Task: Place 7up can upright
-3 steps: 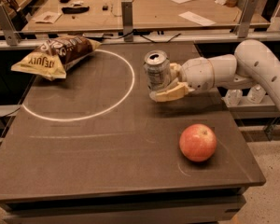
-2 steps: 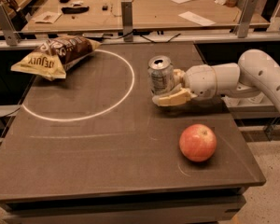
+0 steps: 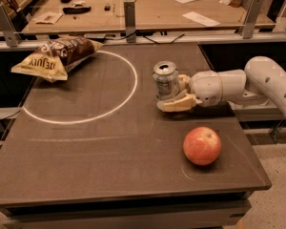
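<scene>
The 7up can point(image 3: 165, 79), silver with a pull-tab top, stands upright on the dark table point(image 3: 109, 147), just right of the white circle line. My gripper point(image 3: 170, 93) reaches in from the right at table height and is shut on the can. One beige finger point(image 3: 177, 104) lies along the can's near side, and the other shows behind it. The can's base looks level with the table top. The white arm point(image 3: 257, 82) runs off to the right edge.
A red apple point(image 3: 202, 145) lies near the table's front right. A brown-and-yellow chip bag point(image 3: 57, 56) lies at the back left, on the white circle point(image 3: 128, 97). A rail with posts and a wooden bench with papers stand behind the table.
The gripper and can have moved slightly right and down toward the table top. The arm has lowered. The apple and the chip bag have not moved.
</scene>
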Robot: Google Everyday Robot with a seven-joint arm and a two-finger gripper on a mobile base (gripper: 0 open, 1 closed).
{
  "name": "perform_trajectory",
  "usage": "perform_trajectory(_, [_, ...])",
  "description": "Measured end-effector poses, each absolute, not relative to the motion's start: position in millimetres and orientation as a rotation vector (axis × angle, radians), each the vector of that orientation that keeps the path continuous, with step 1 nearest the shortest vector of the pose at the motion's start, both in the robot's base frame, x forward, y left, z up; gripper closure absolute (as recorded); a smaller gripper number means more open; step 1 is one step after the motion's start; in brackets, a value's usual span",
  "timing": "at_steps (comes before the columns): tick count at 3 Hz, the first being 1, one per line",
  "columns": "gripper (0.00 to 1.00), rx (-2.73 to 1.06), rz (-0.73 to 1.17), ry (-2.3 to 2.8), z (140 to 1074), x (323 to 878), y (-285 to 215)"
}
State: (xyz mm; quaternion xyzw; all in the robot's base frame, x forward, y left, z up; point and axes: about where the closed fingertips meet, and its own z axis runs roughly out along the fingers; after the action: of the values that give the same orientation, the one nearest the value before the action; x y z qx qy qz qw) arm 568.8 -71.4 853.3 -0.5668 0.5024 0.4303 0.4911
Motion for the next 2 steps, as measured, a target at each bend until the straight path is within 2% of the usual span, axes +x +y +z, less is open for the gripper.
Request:
perform_trajectory(1, [1.0,-1.396,1.037,1.234,849.5,565.3,-73.0])
perform_trajectory(2, [0.84,-1.417,1.045,1.253,843.1,560.1,-73.4])
